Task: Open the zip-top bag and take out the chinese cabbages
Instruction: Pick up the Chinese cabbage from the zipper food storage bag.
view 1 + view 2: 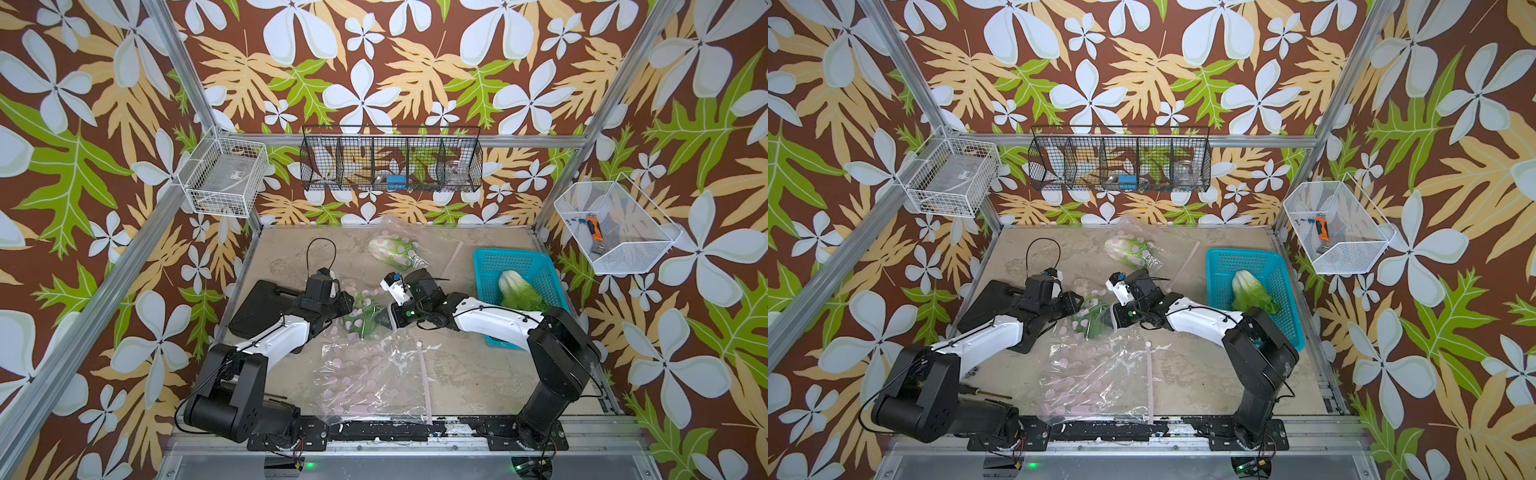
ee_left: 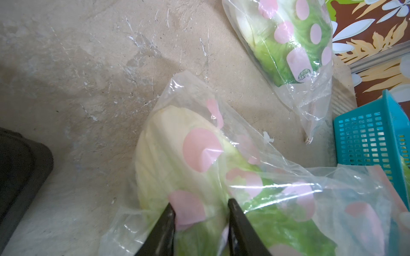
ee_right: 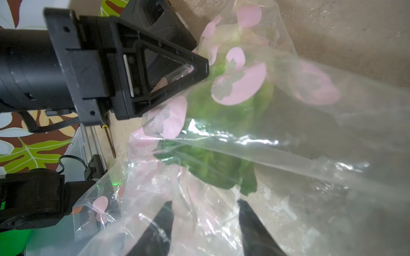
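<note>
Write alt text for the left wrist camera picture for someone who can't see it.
The left claw straddles a Chinese cabbage inside a clear pink-dotted bag on a beige table. A second bagged cabbage lies beyond, near a teal basket.

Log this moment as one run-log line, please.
left end effector: open around bagged cabbage | right end effector: open at bag | blue basket: loose cabbage inside

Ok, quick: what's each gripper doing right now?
Left gripper: open around the spotted bag, with a cabbage inside it.
Right gripper: fingers apart with the bag's plastic between them; whether it grips cannot be told.
</note>
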Controlling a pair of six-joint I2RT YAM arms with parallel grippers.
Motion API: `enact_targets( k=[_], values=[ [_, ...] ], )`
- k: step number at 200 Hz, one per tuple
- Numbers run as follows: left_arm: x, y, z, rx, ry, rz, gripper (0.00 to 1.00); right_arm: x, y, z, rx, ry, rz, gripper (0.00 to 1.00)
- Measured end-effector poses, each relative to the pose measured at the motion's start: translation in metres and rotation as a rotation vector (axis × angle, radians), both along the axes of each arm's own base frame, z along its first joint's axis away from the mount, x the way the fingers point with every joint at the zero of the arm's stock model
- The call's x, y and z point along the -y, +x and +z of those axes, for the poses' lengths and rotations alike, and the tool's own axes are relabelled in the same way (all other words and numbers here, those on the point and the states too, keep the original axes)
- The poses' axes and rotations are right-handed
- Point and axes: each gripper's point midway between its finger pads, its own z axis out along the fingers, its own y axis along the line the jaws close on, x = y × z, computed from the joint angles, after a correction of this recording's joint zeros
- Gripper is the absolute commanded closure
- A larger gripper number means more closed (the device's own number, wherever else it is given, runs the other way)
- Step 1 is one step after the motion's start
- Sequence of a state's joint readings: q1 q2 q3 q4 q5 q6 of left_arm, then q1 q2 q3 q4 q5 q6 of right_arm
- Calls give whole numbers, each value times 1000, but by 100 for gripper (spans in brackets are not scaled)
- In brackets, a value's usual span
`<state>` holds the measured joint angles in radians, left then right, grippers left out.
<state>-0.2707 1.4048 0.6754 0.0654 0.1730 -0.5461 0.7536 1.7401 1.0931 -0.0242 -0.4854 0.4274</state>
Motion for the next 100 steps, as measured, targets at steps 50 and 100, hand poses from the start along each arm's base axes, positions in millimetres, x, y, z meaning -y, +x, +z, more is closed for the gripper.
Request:
enact_targets(
  k=[50, 100],
  values=[
    [2, -1, 0, -3, -12, -5, 61, -5, -9, 0, -50, 63, 14, 38],
    [3, 0, 0, -2, -15, -7, 62, -9, -8, 11, -28, 93, 32, 47]
  ],
)
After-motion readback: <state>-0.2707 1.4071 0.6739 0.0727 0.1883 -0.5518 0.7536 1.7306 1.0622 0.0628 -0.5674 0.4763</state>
